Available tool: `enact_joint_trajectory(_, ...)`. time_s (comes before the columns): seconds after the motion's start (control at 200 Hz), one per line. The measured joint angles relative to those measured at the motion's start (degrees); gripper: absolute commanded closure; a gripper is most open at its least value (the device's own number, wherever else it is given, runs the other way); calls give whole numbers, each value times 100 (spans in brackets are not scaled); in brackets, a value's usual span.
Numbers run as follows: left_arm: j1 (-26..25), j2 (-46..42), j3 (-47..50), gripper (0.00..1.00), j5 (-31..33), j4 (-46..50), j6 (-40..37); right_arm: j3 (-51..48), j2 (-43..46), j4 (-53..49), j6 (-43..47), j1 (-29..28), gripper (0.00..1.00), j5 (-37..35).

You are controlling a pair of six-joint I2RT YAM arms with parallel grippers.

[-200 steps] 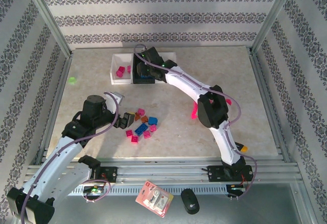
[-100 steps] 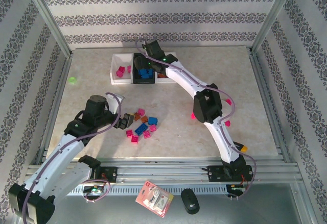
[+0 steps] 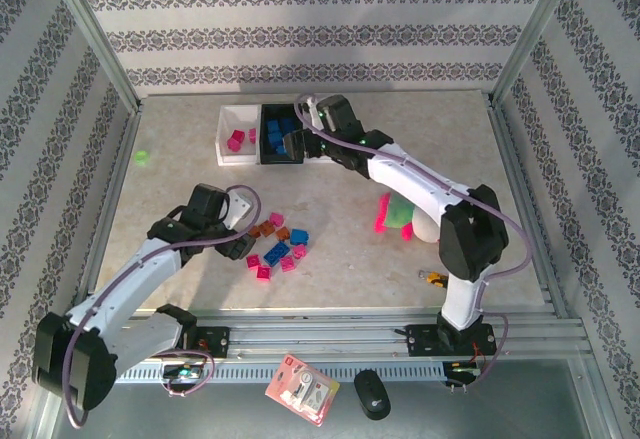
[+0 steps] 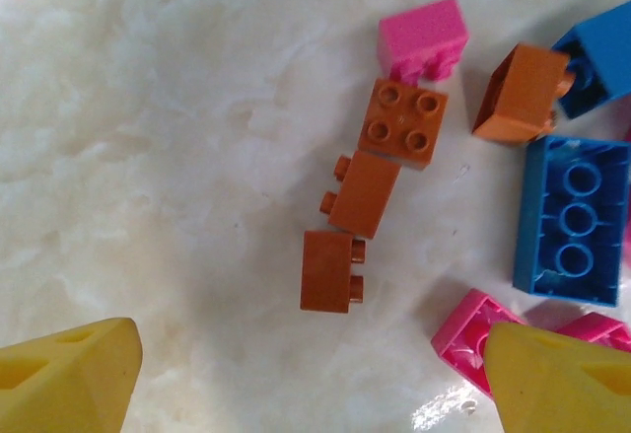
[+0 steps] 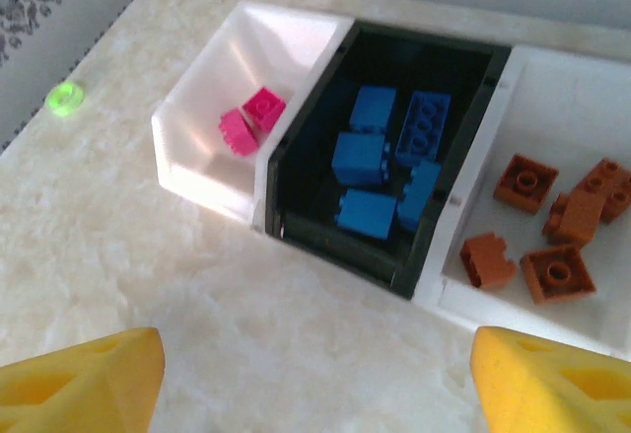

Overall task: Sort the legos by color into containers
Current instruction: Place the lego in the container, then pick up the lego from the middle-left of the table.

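Left wrist: jaws wide over legos

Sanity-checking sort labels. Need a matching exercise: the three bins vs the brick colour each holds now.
Column A
1. left white bin
2. black bin
3. right white bin

Column B
a. blue bricks
b. brown bricks
c. pink bricks

Pairs: 1-c, 2-a, 3-b
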State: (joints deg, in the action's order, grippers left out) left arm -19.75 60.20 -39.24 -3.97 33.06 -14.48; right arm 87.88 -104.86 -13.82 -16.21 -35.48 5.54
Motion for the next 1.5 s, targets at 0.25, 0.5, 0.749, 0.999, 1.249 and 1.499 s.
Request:
enact_joint_trajectory(0.25, 0, 898, -39, 18, -4, 0, -7, -940, 345, 426, -155, -2, 18, 815)
enact_joint_trajectory(0.5, 0, 1657, -350, 34, 17, -4, 33, -1519, 796, 739, -269, 0, 18, 953)
enact_joint_trajectory(0.749, 0, 2262, -516, 66, -9, -7, -42, -1871, 1220, 868, -293, 4, 17, 931)
enact_joint_trajectory(0.999, 0, 2306, -568, 80, -44, -7, -68, -1993, 1248, 920, -315, 4, 17, 894)
enact_joint_trajectory(1.249, 0, 1582, -597, 80, -46, 46, 37, -2105, 1425, 942, -354, 4, 17, 892)
enact_joint_trajectory(1.499, 0, 1360, -1237, 80, -160, -385, 577, -2603, 2103, 1117, -356, 13, 17, 885)
